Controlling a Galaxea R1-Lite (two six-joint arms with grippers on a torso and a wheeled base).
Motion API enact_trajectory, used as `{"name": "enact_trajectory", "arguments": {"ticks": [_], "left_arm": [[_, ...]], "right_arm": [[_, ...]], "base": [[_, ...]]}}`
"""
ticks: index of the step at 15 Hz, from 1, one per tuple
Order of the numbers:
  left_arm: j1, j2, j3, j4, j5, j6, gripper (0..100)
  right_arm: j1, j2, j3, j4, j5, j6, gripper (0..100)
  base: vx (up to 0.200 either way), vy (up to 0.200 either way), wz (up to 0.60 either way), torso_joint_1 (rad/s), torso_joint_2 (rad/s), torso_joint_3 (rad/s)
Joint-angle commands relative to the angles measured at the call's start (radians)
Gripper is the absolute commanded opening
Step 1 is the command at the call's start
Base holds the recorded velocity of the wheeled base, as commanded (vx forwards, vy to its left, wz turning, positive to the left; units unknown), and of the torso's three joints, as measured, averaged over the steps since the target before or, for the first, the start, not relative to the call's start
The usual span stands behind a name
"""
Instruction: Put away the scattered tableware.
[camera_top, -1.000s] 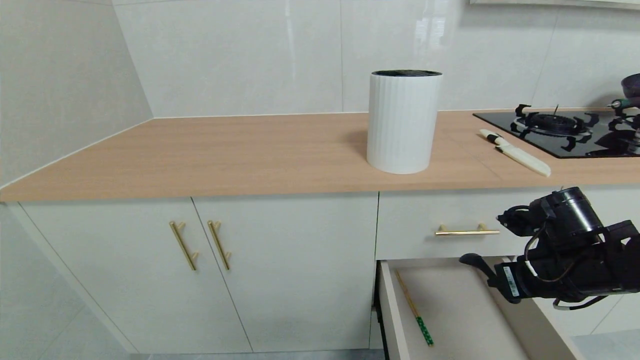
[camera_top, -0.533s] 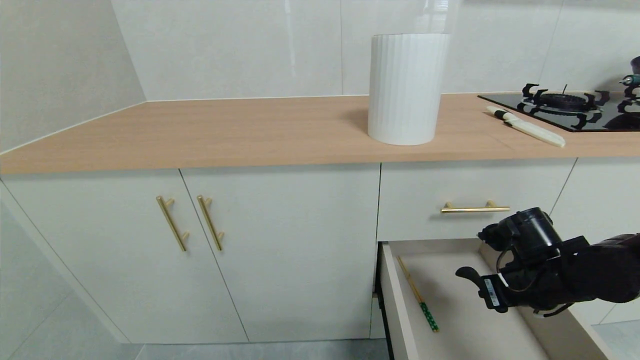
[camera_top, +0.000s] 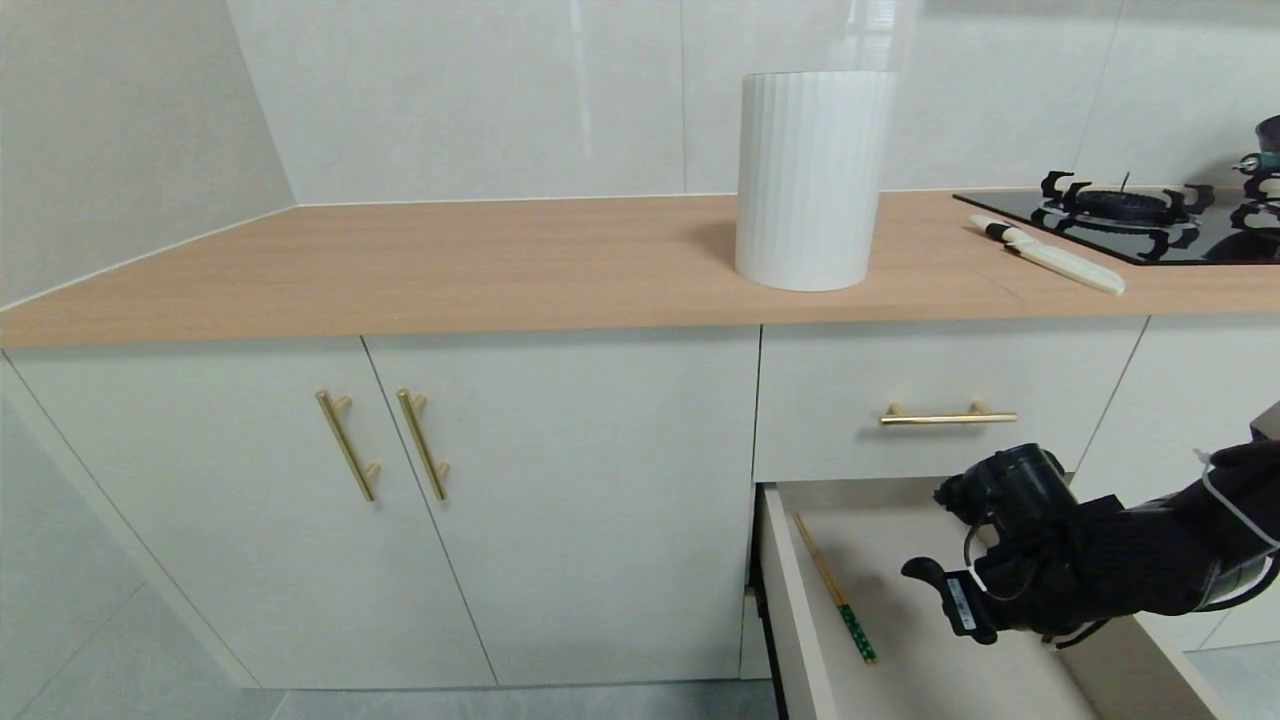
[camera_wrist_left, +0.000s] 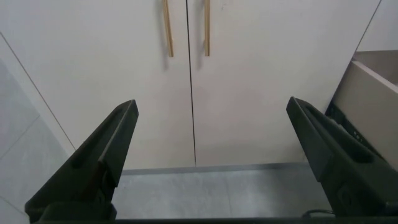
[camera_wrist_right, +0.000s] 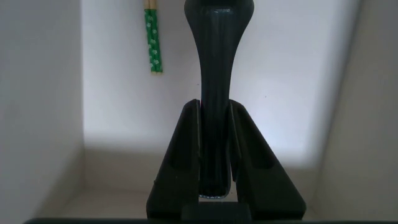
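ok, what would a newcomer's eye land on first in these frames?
The right claw is shut on a black utensil, held over the open drawer, where chopsticks with green ends lie along the left wall. Up on the wooden counter stands a tall white ribbed canister, with a pale knife lying next to the hob.

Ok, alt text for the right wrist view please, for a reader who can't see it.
The right gripper is shut on a slim dark utensil, held over the pale floor of an open drawer. Chopsticks with green ends lie in the drawer close to one side wall.
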Motion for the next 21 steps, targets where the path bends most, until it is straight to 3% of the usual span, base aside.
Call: {"name": "enact_trajectory", "arguments": {"ticks": [1, 6, 10, 16, 21], "left_arm": [[0.0, 0.0, 0.0, 0.0, 0.0, 0.0, 100], [0.0, 0.0, 0.0, 0.0, 0.0, 0.0, 100], [0.0, 0.0, 0.0, 0.0, 0.0, 0.001, 100], [0.0, 0.0, 0.0, 0.0, 0.0, 0.0, 100], [0.0, 0.0, 0.0, 0.0, 0.0, 0.001, 100]], "right_arm": [[0.001, 0.052, -0.002, -0.025, -0.001, -0.002, 0], [-0.001, 0.23, -0.057, -0.208, -0.038, -0.005, 0], [-0.002, 0.326, -0.096, -0.22, -0.05, 0.001, 0], [-0.007, 0.42, -0.103, -0.347, -0.087, -0.002, 0], [-0.031, 0.429, -0.113, -0.355, -0.087, -0.005, 0]], "base": [[0.0, 0.0, 0.0, -0.012, 0.11, 0.08], [0.0, 0.0, 0.0, 0.0, 0.01, 0.008], [0.0, 0.0, 0.0, 0.0, 0.0, 0.0], [0.0, 0.0, 0.0, 0.0, 0.0, 0.0], [0.0, 0.0, 0.0, 0.0, 0.0, 0.0]]}}
